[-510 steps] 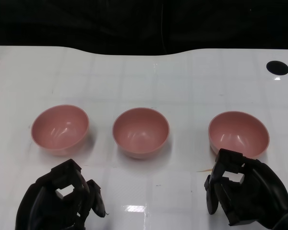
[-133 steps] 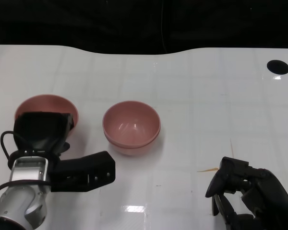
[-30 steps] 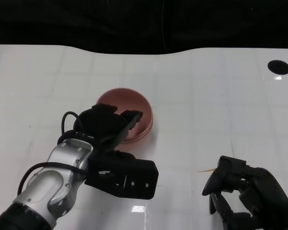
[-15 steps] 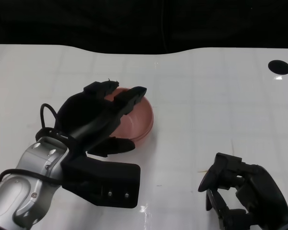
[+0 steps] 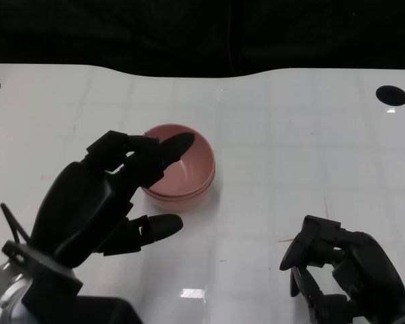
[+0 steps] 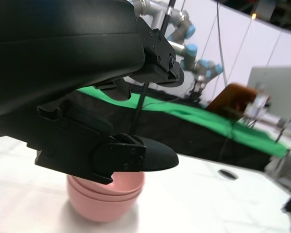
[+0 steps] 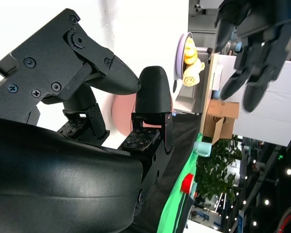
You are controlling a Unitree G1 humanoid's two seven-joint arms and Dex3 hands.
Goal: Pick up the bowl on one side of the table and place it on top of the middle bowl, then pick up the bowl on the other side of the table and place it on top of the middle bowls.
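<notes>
- head view: the black left hand (image 5: 98, 202) hovers with fingers (image 5: 158, 150) spread wide, holding nothing, their tips above the stacked pink plastic bowls (image 5: 184, 177).
- the bowls sit nested on the white desk (image 5: 290, 148), just beyond those fingers.
- the black right hand (image 5: 341, 280) rests well apart from the stack, fingers curled in, holding nothing.
</notes>
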